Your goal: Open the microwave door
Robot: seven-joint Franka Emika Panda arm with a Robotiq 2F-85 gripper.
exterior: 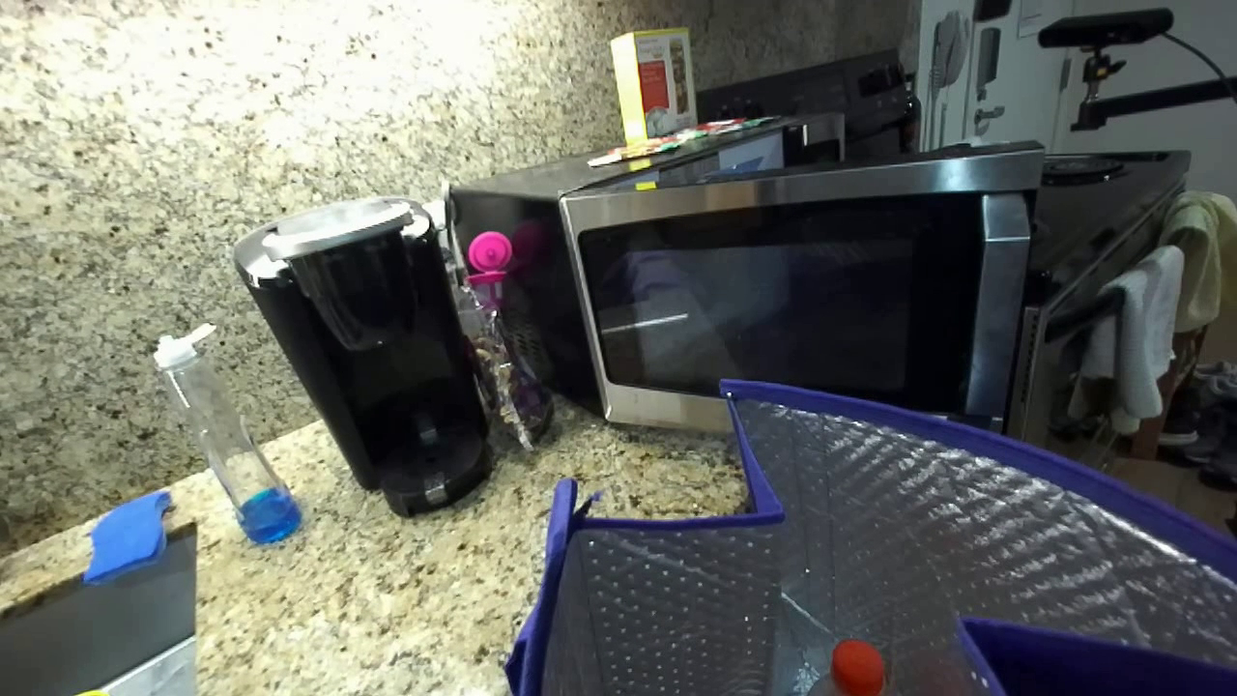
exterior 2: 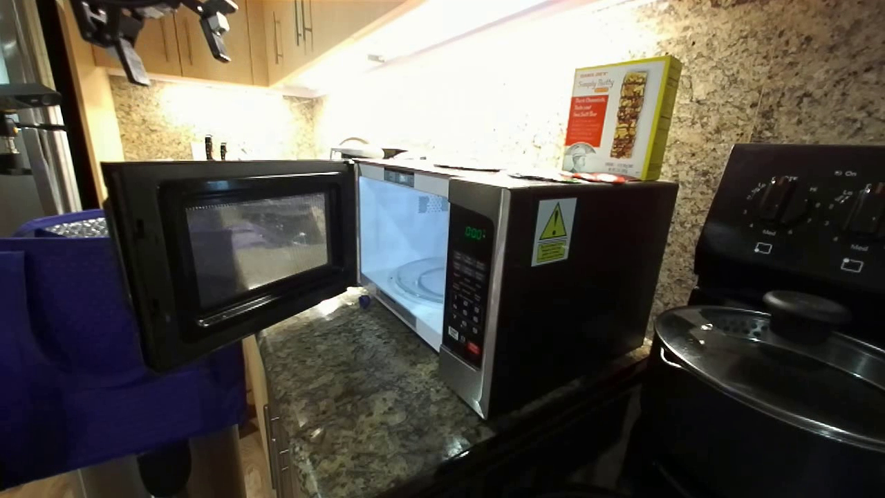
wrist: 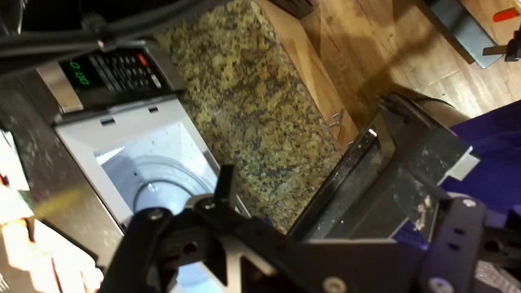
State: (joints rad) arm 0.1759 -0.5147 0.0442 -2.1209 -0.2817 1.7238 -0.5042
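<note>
- Exterior view, far left: a purple bag (exterior 2: 62,325) is showing silvery lining (exterior 2: 79,227) at its top, partly hidden behind the microwave door (exterior 2: 256,242).
- Upper left: the end effector (exterior 2: 178,63) is hanging in the air, holding its fingers (exterior 2: 216,45) spread well apart; the wrist view is showing them parted too.
- Left of centre: the microwave door is standing swung wide open, its inner face turned toward the camera, its hinge side meeting the left edge of the microwave (exterior 2: 525,297).
- Centre: the microwave is sitting on the granite bench (exterior 2: 359,373), its lit cavity (exterior 2: 401,221) holding a glass turntable (exterior 2: 418,277); green digits (exterior 2: 475,234) are glowing above the keypad (exterior 2: 467,290).
- Right of centre: the Simply Nutty bar box (exterior 2: 622,117) is standing upright on the microwave.
- Far right: a black pot (exterior 2: 760,415) is sitting under a glass lid (exterior 2: 733,353) in front of the stove control panel (exterior 2: 823,214).
</note>
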